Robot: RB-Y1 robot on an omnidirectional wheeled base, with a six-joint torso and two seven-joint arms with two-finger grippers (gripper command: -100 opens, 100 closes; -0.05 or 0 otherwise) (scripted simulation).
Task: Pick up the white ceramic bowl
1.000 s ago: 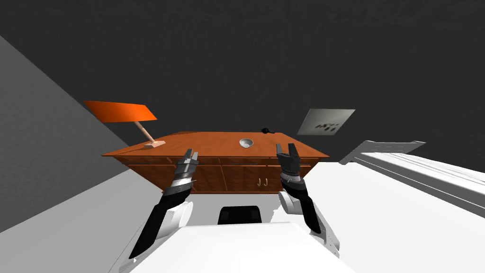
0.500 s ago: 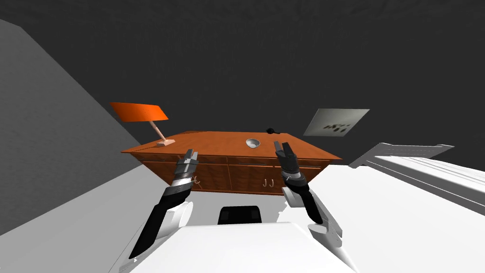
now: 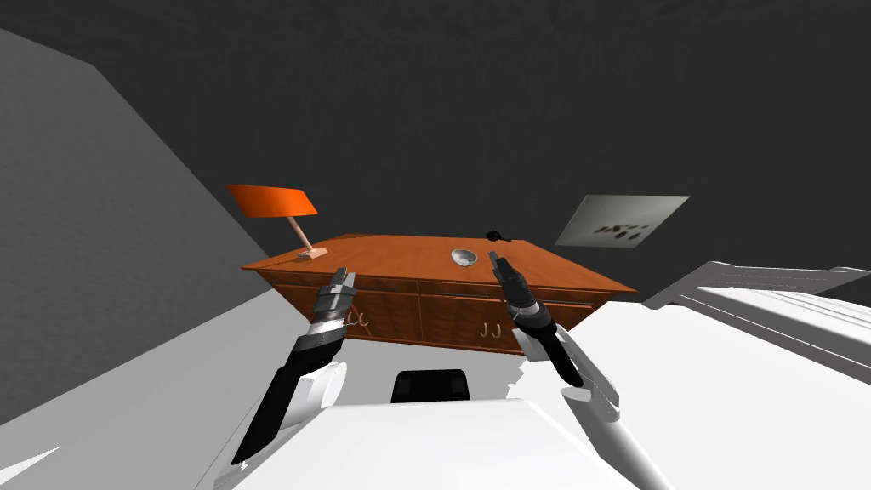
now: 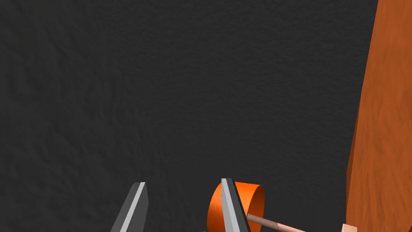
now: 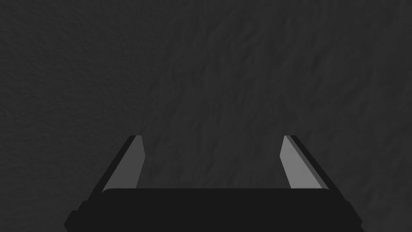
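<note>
Blades of the right gripper (image 3: pixel 495 258) stand wide apart and empty, raised over the front edge of the wooden dresser (image 3: pixel 383 255). The left gripper (image 3: pixel 343 275), lower and in front of the drawers, also has its thin fingers parted on nothing. Just beyond the right gripper's tips, on the dresser top, sits the bowl (image 3: pixel 463 256): small, round, shallow, upright, smooth and pale grey-white.

To take it well, the right arm should probably reach a little farther, tip its fingers downward and pinch one wall at the rim, which suits such thin blades better than spanning the bowl.

The dresser is orange-brown with visible grain and small hooked handles (image 3: pixel 489 330). Farther left stands a lamp (image 3: pixel 272 202) with an orange drum shade on a slanted stem. A small black object (image 3: pixel 496 236) lies at the back edge, before the dark, rough wall (image 3: pixel 425 102).
</note>
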